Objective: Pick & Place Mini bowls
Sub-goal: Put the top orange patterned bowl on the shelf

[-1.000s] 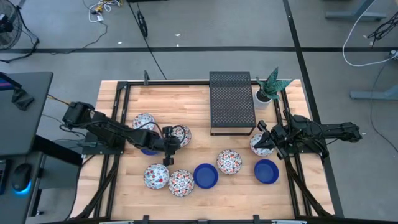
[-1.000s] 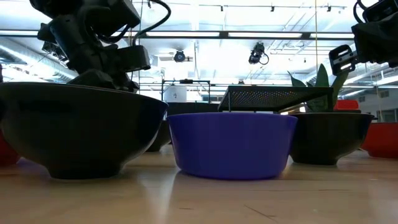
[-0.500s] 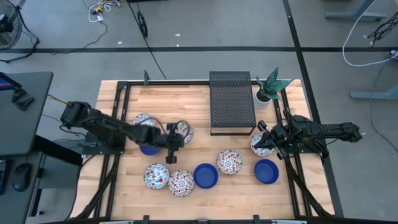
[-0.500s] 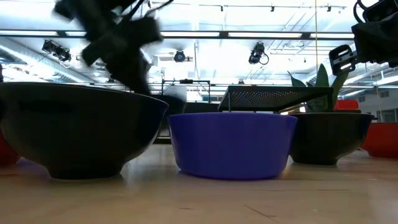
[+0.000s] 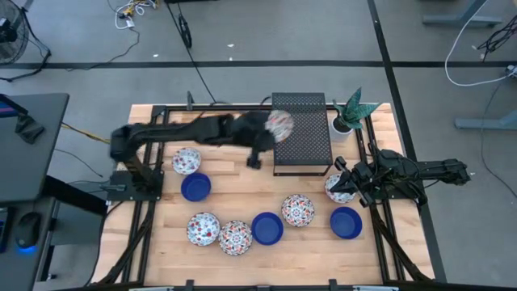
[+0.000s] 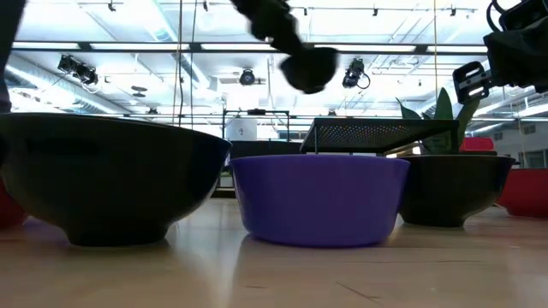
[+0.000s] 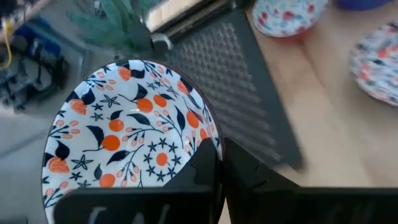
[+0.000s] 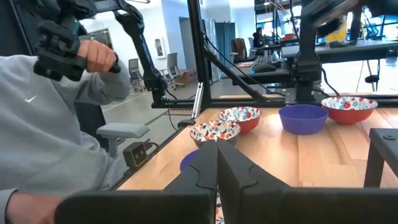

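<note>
My left gripper [image 5: 271, 136] is shut on a white floral mini bowl [image 5: 280, 125], carried in the air over the black perforated rack [image 5: 302, 137]; in the low view the bowl [image 6: 308, 68] hangs high above the table. My right gripper [image 5: 346, 187] is shut and empty, high above a floral bowl [image 5: 334, 187] by the table's right edge. Several more bowls rest on their bases on the wood: floral ones [image 5: 186, 160] [image 5: 203, 229] [image 5: 234, 237] [image 5: 297, 210] and blue ones [image 5: 195, 187] [image 5: 266, 229] [image 5: 346, 222]. My left gripper pinches the floral bowl's rim [image 7: 208, 140], one finger [image 7: 199, 174] inside the bowl and the other outside it. The bowl is lifted clear and tilted, its patterned inside facing the wrist camera. My right gripper is shut on nothing, well above the floral bowl by the table's right edge, coming level from the right. Only a sliver of pattern [image 8: 215, 208] shows between the fingers, which hide the rest of the bowl below.
A small potted plant [image 5: 349, 113] stands right of the rack at the far right corner. A person in a grey sleeve [image 8: 50, 137] sits beyond the table's near side. Bare wood lies between the rack and the near row of bowls.
My left gripper has risen from the table's left middle and swung toward the far right, carrying the floral bowl up off the wood to above the rack's left edge. The blue bowl that the arm covered now shows whole.
</note>
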Robot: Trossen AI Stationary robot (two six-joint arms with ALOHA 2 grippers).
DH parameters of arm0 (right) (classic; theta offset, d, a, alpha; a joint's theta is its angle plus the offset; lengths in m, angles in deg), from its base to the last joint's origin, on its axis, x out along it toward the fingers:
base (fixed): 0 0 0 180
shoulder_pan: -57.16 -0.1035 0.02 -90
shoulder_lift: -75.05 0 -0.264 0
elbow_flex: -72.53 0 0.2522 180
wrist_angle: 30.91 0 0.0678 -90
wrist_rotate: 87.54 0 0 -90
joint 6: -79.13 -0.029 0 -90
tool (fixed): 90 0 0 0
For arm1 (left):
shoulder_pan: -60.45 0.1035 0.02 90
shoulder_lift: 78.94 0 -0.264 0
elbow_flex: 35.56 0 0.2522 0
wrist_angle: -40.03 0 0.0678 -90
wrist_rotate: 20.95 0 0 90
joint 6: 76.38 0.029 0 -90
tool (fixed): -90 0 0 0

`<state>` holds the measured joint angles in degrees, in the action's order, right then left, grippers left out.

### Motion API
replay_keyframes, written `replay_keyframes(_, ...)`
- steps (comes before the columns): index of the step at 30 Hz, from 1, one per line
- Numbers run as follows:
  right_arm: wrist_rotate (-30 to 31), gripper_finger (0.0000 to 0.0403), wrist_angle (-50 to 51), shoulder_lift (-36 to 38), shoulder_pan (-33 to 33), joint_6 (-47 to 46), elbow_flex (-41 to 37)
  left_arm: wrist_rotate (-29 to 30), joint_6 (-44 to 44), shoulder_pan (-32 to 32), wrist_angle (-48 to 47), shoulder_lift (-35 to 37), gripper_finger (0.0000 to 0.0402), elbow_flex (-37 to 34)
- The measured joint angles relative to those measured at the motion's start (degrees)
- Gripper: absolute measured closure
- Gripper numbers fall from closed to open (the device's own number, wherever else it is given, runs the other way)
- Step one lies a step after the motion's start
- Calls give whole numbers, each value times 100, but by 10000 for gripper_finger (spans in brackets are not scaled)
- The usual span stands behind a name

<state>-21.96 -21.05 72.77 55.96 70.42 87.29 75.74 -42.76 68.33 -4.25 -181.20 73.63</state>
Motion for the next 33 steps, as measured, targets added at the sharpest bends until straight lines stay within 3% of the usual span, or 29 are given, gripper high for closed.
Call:
replay_keyframes(7, -2, 398, 0, 2, -1, 0, 0, -616, 504, 680, -156, -1463, 389, 1866)
replay_keyframes(13, -1, 398, -2, 2, 0, 0, 0, -1174, 577, 1107, -274, -2306, 386, 2781)
replay_keyframes(20, 0, 398, 0, 2, 1, 0, -2, -1204, 666, 1343, -153, -2725, 380, 2956)
replay_keyframes(33, -1, 398, 0, 2, 0, 0, 0, -1189, 655, 1386, -257, -2738, 373, 2893)
